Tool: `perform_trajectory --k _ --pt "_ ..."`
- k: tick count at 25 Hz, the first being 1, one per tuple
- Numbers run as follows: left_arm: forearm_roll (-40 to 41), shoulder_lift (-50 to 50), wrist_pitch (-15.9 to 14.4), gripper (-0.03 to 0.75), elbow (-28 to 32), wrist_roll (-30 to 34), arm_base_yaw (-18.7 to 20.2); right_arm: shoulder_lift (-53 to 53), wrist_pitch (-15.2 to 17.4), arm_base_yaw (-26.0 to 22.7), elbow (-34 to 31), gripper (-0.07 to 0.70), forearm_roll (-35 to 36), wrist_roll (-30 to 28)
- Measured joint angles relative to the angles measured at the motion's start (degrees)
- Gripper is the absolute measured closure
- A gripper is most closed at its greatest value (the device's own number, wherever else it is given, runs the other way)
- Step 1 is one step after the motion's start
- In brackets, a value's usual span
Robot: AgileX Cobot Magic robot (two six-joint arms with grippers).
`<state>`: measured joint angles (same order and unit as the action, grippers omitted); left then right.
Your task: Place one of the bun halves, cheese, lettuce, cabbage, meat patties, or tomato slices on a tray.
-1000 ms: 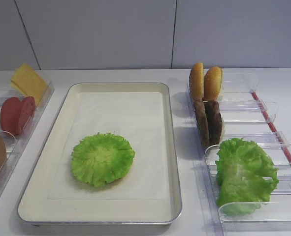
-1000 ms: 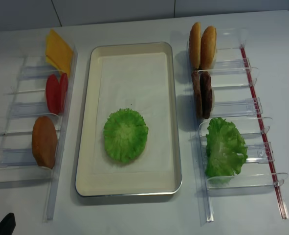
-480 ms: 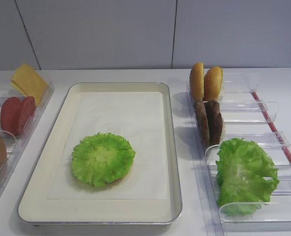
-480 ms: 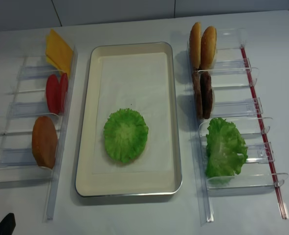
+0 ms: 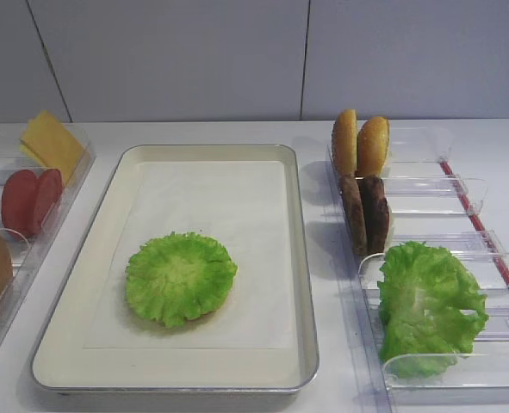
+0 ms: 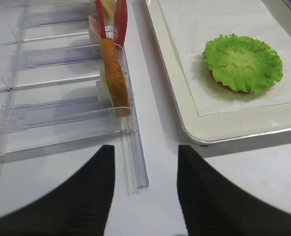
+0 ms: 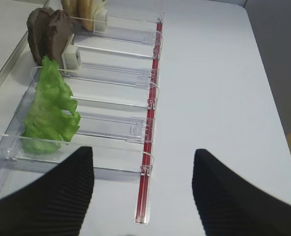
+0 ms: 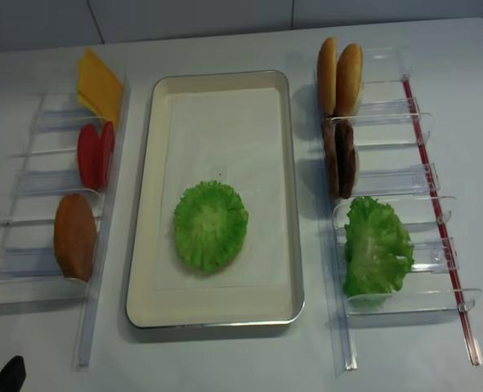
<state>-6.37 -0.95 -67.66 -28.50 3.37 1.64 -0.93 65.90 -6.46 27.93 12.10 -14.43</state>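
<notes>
The frilly lettuce lies flat on the cream tray, a brown edge showing beneath it. In the right bin stand two bun halves, two meat patties and the bulky cabbage. The left bin holds cheese, tomato slices and another bun half. My left gripper hangs open and empty near the left bin's front end. My right gripper is open and empty in front of the cabbage.
Clear plastic bins with dividers flank the tray. A red strip runs along the right bin's outer side. The table's right edge shows in the right wrist view. A grey panelled wall stands behind.
</notes>
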Motion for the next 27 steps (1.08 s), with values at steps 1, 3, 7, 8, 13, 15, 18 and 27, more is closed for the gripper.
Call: perform_trajectory --k 1,3,7,8,13,15,18,27 --pt "0.0 0.0 0.0 0.428 0.0 0.0 0.0 0.0 0.0 0.0 0.0 0.183 0.0 0.0" --pt "0.0 0.0 0.0 0.428 0.0 0.0 0.0 0.0 0.0 0.0 0.0 0.183 -0.2 0.5" --pt "0.0 0.0 0.0 0.428 0.0 0.0 0.0 0.0 0.0 0.0 0.0 0.183 -1.4 2.5" --pt "0.0 0.0 0.0 0.428 0.0 0.0 0.0 0.0 0.0 0.0 0.0 0.183 -1.7 3.1" --pt "0.0 0.0 0.0 0.428 0.0 0.0 0.0 0.0 -0.1 0.0 0.0 0.183 -3.2 5.4" --pt "0.0 0.0 0.0 0.428 0.0 0.0 0.0 0.0 -0.1 0.0 0.0 0.184 -3.3 5.5" --pt "0.0 0.0 0.0 0.428 0.0 0.0 0.0 0.0 -0.1 0.0 0.0 0.184 -3.3 5.6" --pt "0.0 0.0 0.0 0.428 0.0 0.0 0.0 0.0 -0.1 0.0 0.0 0.184 -3.3 5.7"
